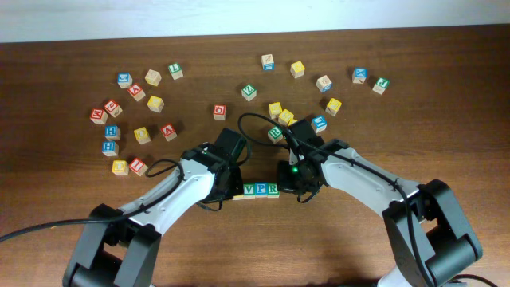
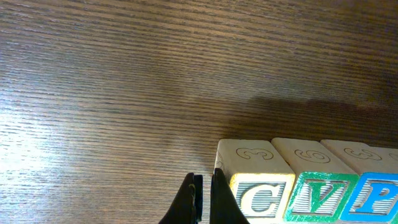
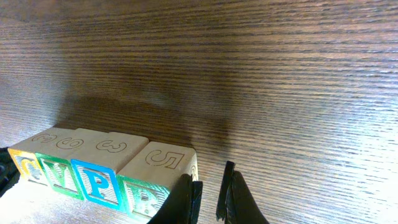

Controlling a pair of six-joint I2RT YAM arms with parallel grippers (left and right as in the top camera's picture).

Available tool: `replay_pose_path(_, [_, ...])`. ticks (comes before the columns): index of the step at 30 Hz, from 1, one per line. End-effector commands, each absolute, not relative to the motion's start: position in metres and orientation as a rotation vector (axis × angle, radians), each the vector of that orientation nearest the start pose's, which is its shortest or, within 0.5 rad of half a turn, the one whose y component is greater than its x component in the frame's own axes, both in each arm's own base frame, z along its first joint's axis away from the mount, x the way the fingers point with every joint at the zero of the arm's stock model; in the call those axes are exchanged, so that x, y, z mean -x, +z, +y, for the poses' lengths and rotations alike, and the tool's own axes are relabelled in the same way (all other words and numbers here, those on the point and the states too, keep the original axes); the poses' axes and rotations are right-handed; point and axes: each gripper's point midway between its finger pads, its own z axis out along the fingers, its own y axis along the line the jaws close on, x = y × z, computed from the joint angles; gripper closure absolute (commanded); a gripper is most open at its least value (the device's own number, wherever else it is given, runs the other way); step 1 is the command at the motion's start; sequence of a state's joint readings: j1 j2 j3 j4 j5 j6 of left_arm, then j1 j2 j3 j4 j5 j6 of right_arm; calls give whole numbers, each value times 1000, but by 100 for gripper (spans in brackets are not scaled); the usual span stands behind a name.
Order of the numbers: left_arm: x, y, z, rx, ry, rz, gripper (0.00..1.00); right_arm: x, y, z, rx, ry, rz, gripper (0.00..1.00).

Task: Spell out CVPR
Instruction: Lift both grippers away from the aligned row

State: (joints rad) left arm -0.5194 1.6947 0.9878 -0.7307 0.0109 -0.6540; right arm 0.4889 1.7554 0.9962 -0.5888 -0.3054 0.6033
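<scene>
Four letter blocks stand in a row near the table's front middle [image 1: 260, 189] and read C, V, P, R. In the left wrist view the yellow C block [image 2: 261, 199], green V block [image 2: 320, 196] and blue P block [image 2: 376, 199] show. My left gripper [image 2: 204, 200] is shut and empty, its right finger against the C block's left side. In the right wrist view the green R block [image 3: 146, 199] ends the row next to the P block [image 3: 96, 183]. My right gripper [image 3: 208, 199] is nearly shut and empty, its left finger against the R block's right side.
Several loose letter blocks lie scattered behind the row: a cluster at the left [image 1: 142, 135], some in the middle [image 1: 219, 112], and more at the back right [image 1: 333, 106]. A green block [image 1: 275, 134] and a blue one [image 1: 319, 123] lie just behind my right arm.
</scene>
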Motion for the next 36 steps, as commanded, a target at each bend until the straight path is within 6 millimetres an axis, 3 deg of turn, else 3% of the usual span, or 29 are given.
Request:
replay_pose_path(1, [-273,18,-159,186,-150,3022,100,-271,14,212,-116,617,3067,92])
replay_pose_path(16, [-267,17,-146,188,-49,3036,100,-276,9,198,-129,491,3057,91])
replay_pose_path(20, [-270,31,-142,207,-64,3017,100,-275,14,196,-135,477,3069,96])
replay_pose_path(24, [-271,78,-127,269,-140,2916,100,-281,58,166,-193,304,3029,96])
replay_pose_path(27, [-261,111,-117,283,-176,2849,100,-268,103,158,-180,344,2952,96])
replay_pose_path(28, [-257,121,-114,282,-186,2828,95,-261,120,155,-173,360,2920,96])
replay_pose_path(29, [-255,126,-113,281,-195,2817,83,-254,132,150,-170,351,2894,96])
replay_pose_path(30, [-250,132,-111,280,-204,2807,57,-243,149,141,-184,321,2852,88])
replay_pose_path(31, [-247,135,-110,280,-208,2803,20,-228,164,130,-220,273,2816,81])
replay_pose_path(32, [-246,136,-109,280,-205,2806,1,-215,174,124,-231,245,2787,71])
replay_pose_path(36, [-245,135,-109,281,-200,2812,1,-172,188,127,-198,291,2713,48])
